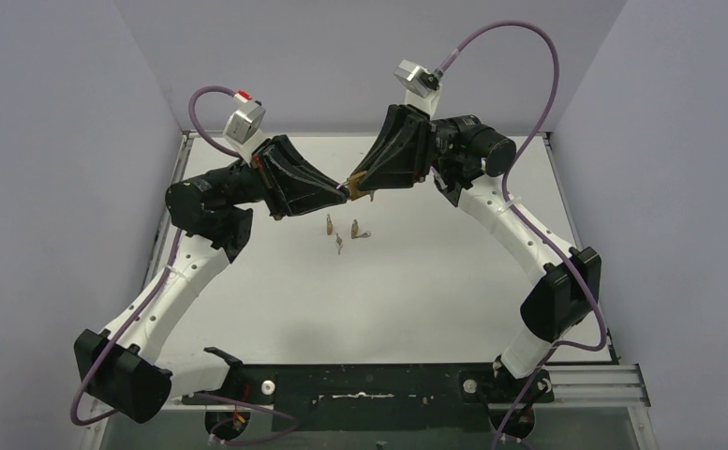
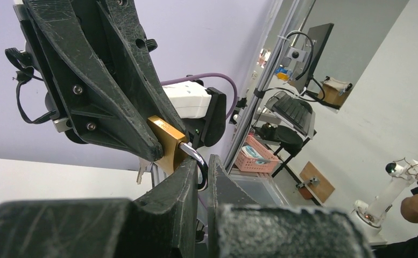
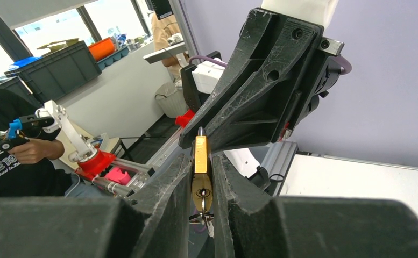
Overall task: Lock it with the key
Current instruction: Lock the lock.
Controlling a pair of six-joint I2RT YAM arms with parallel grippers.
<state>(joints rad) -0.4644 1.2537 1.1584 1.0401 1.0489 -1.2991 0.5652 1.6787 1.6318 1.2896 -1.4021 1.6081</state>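
Padlock: I see the padlock (image 3: 200,153) up in the air over the table (image 1: 416,291), between the two arms where their tips meet.
Right gripper: my right gripper (image 3: 202,174) is clamped on the flat sides of the brass body, one finger on each face.
Left gripper: my left gripper (image 2: 202,171) is pinched tight on the shackle (image 2: 196,159), at the bend.
Key: the key (image 3: 202,207) sits in the keyhole in the padlock's base and hangs down from it. Neither gripper is on it.
Long axis: the padlock runs from base to shackle in line with the right fingers. The base and key point back at the right wrist and the shackle points out at the left gripper.
Nearer arm: both are touching the padlock, but the key end lies deep between the right fingers, the far side from the left.
Shackle seating: I cannot tell whether the free leg is home in the body.
My read: pushing the two grippers together along that axis would seat the shackle. To turn the key I would need a free gripper, most likely the left.
Also on the table: a few small brass-coloured pieces (image 1: 339,234) below the grippers, too small to name.
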